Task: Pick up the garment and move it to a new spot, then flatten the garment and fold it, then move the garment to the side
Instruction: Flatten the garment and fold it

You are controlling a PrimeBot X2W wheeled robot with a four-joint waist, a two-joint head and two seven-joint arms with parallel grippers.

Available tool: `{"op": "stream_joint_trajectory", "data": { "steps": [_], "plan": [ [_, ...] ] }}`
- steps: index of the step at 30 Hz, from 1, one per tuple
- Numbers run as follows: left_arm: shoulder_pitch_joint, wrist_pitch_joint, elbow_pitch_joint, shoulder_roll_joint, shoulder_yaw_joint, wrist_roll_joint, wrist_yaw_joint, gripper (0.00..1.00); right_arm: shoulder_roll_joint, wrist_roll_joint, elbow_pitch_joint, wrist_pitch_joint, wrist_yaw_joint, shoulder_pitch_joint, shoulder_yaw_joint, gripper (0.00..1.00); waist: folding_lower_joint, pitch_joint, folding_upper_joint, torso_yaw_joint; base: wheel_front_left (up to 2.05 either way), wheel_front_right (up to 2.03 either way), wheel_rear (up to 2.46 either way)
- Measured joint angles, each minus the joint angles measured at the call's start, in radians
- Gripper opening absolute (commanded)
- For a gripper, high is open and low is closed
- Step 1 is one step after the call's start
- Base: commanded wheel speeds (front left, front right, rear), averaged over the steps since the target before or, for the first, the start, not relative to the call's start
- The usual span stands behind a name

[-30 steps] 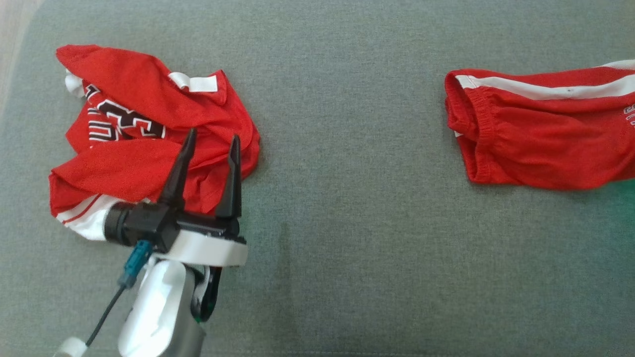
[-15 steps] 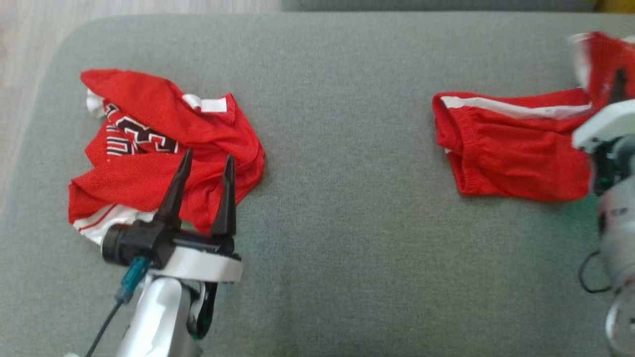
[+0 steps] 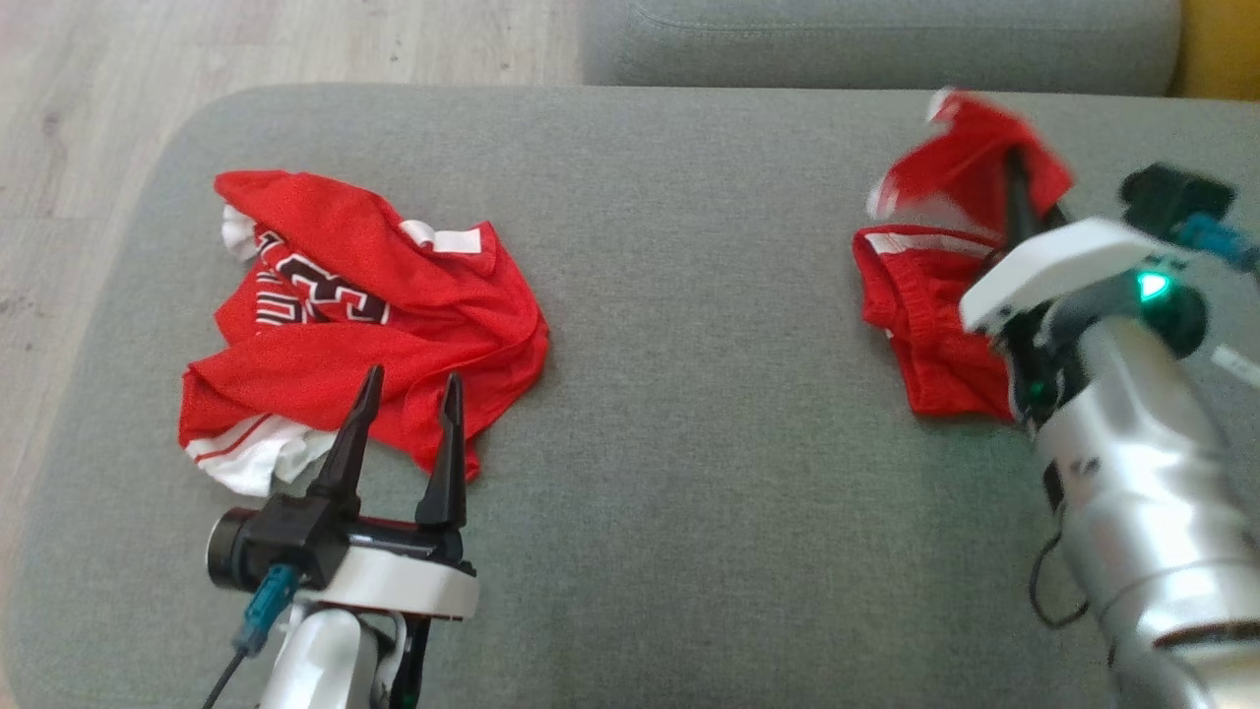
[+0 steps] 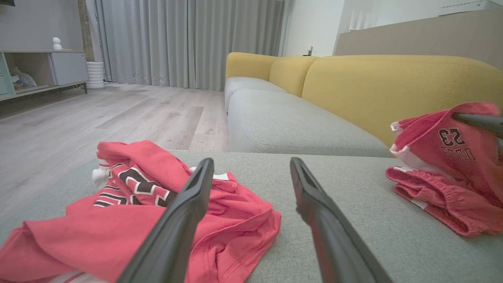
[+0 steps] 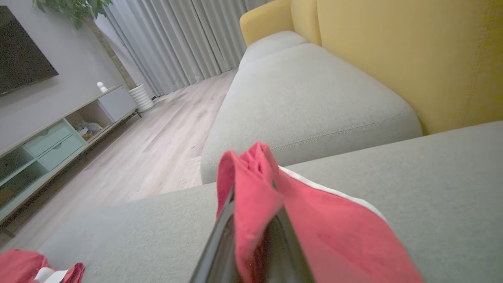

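Observation:
The garment, a pair of red shorts [image 3: 920,335] with white trim, lies at the right of the grey cushion [image 3: 689,394]. My right gripper [image 3: 1014,167] is shut on one end of it and holds that end up off the cushion, while the rest still lies there. The red cloth [image 5: 314,232] drapes over the shut fingers in the right wrist view. A crumpled red jersey [image 3: 394,325] with dark lettering lies at the left. My left gripper [image 3: 412,379] hangs open over its near edge, nothing between its fingers [image 4: 188,208]. The left wrist view also shows the jersey [image 4: 118,232] and the shorts [image 4: 444,188].
The cushion's rounded left edge drops to a wooden floor [image 3: 89,148]. A grey sofa seat [image 3: 886,44] with a yellow back [image 4: 393,86] stands behind. A low cabinet [image 5: 47,145] stands by the far wall. Bare cushion lies between the two garments.
The head view has tilted up, bringing the floor and sofa in. My right arm has come into view and raised one end of the shorts. The left gripper stays open by the jersey.

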Motion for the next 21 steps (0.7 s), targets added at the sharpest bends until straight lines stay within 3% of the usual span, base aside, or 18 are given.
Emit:
{"op": "stream_joint_trajectory", "data": {
  "steps": [4, 10, 11, 12, 13, 21],
  "plan": [
    [0.007, 0.0, -0.004, 0.0, 0.003, 0.0, 0.001, 1.0, -0.011, 0.041, -0.046, 0.031, 0.0, 0.063, 0.118, 0.0, 0.0, -0.01, 0.0, 0.013, 0.0, 0.0, 0.0],
    [0.013, 0.0, -0.005, 0.0, 0.019, 0.0, 0.001, 1.0, -0.033, 0.069, -0.06, 0.048, 0.0, 0.124, 0.216, 0.0, 0.0, -0.017, 0.0, 0.015, 0.0, 0.0, 0.0],
    [0.018, 0.0, -0.005, 0.0, 0.023, 0.0, 0.001, 1.0, -0.033, 0.069, -0.061, 0.048, 0.0, 0.131, 0.233, 0.11, 0.0, -0.017, 0.0, 0.012, 0.0, 0.0, 0.0],
    [0.023, 0.0, -0.005, 0.0, 0.025, 0.0, 0.001, 1.0, -0.033, 0.068, -0.061, 0.05, 0.0, 0.137, 0.252, 0.71, 0.0, -0.017, 0.0, 0.009, 0.0, 0.0, 0.0],
    [0.027, 0.0, -0.004, 0.0, 0.026, 0.0, 0.001, 1.0, -0.032, 0.068, -0.061, 0.05, 0.0, 0.142, 0.271, 1.0, 0.0, -0.016, 0.0, 0.006, 0.0, 0.0, 0.0],
    [0.028, 0.0, -0.003, 0.0, 0.025, 0.0, 0.001, 1.0, -0.019, 0.049, -0.052, 0.049, 0.0, 0.185, 0.412, 1.0, 0.0001, -0.025, 0.0, -0.038, 0.0, 0.0, 0.0]
  ]
}}
